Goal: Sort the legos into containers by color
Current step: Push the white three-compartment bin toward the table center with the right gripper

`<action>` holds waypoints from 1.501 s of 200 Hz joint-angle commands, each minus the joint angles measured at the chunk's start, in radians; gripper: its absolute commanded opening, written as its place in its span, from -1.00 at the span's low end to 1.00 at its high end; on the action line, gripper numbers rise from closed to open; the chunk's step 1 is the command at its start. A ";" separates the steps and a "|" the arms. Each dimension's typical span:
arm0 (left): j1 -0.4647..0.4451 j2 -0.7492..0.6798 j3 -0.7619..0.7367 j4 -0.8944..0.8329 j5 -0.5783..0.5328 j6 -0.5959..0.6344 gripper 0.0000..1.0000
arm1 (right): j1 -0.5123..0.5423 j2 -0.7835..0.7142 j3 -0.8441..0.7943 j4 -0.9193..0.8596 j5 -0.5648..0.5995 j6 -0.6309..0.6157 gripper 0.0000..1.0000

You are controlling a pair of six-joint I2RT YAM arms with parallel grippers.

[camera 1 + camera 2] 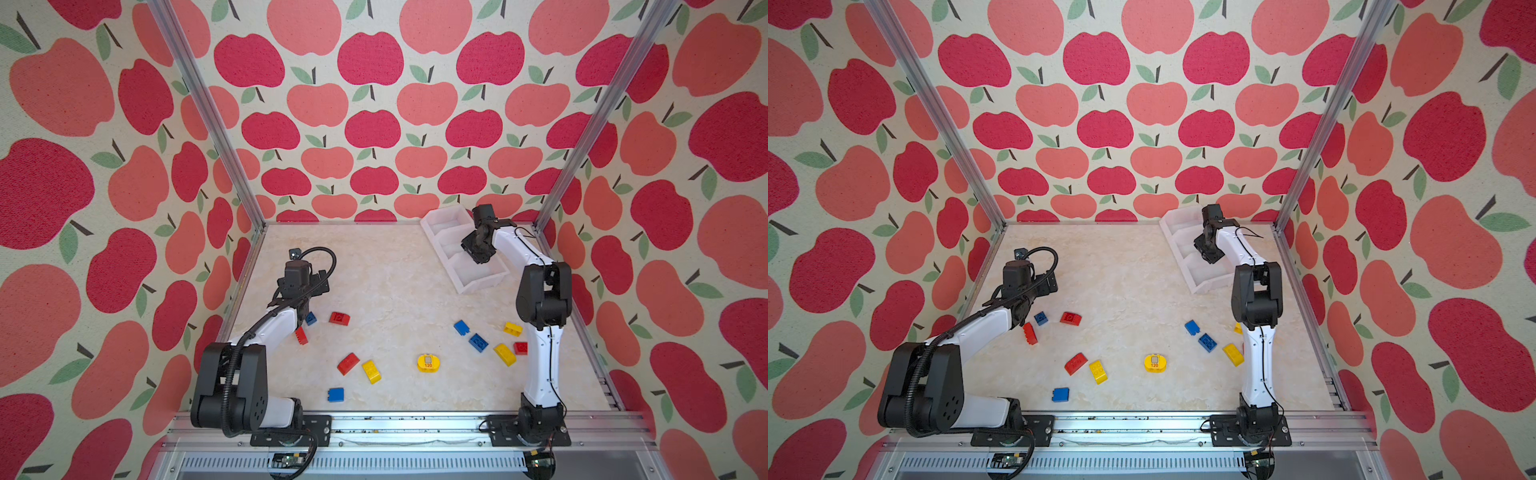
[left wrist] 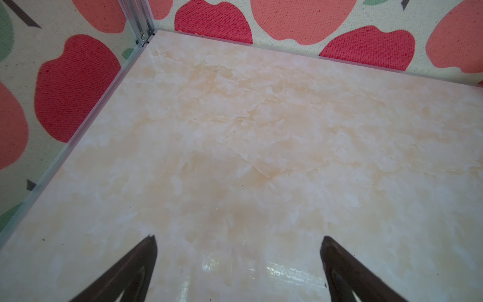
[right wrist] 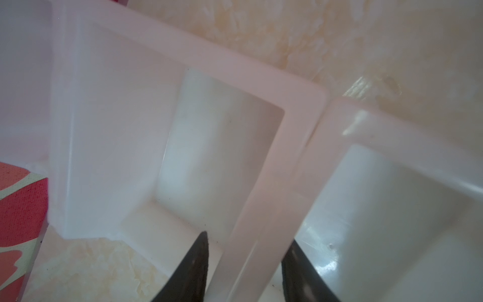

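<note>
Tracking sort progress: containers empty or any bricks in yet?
Empty where visible: containers show bare white insides; part is hidden.

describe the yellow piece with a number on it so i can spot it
On the marble-patterned table, look near the front edge, about the middle of its width. The round yellow lego lies there, right of a rectangular yellow brick. Only it is rounded and marked 120.

The containers [image 1: 484, 284] stand far right on the table [image 1: 395, 282], legos [image 1: 428, 363] scattered nearer.

Four red legos [image 1: 339, 318], four blue legos [image 1: 478, 342], four yellow legos [image 1: 371, 371], three joined containers [image 1: 482, 284]
</note>
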 commanded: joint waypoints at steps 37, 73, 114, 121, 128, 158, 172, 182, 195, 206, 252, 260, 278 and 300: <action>-0.004 0.013 0.027 -0.002 -0.010 -0.008 0.99 | 0.002 0.020 0.021 -0.041 0.000 0.013 -0.27; -0.002 0.008 0.022 -0.002 -0.010 -0.004 0.98 | 0.015 0.015 0.024 -0.053 0.008 -0.009 -0.44; 0.000 -0.004 0.012 -0.002 -0.009 -0.003 0.99 | 0.042 0.006 0.026 -0.070 0.023 -0.060 -0.54; -0.001 -0.007 0.010 0.000 -0.008 -0.003 0.99 | 0.047 0.003 0.027 -0.074 0.026 -0.072 -0.56; 0.000 -0.008 0.007 0.001 -0.008 -0.004 0.99 | 0.054 0.002 0.027 -0.074 0.029 -0.086 -0.56; -0.001 -0.015 0.001 0.002 -0.003 -0.007 0.98 | 0.090 -0.002 0.036 -0.086 0.037 -0.158 -0.59; -0.001 -0.018 -0.002 0.004 0.000 -0.008 0.99 | 0.110 -0.002 0.039 -0.087 0.035 -0.191 -0.63; -0.001 -0.021 -0.005 0.005 0.001 -0.009 0.99 | 0.125 -0.001 0.040 -0.089 0.036 -0.217 -0.63; -0.001 -0.025 -0.008 0.006 0.002 -0.010 0.99 | 0.147 -0.001 0.048 -0.090 0.042 -0.257 -0.63; -0.001 -0.030 -0.011 0.004 0.002 -0.010 0.99 | 0.166 -0.001 0.050 -0.090 0.044 -0.290 -0.63; -0.001 -0.066 -0.037 0.002 0.002 -0.020 0.99 | 0.250 -0.004 0.048 -0.062 0.025 -0.425 -0.63; -0.001 -0.073 -0.043 0.000 0.001 -0.021 0.99 | 0.264 -0.003 0.048 -0.059 0.019 -0.446 -0.63; -0.001 -0.094 -0.056 -0.005 -0.002 -0.025 0.99 | 0.296 -0.007 0.042 -0.048 0.006 -0.487 -0.63; -0.001 -0.120 -0.071 -0.012 -0.006 -0.029 0.98 | 0.334 -0.010 0.035 -0.036 0.000 -0.530 -0.63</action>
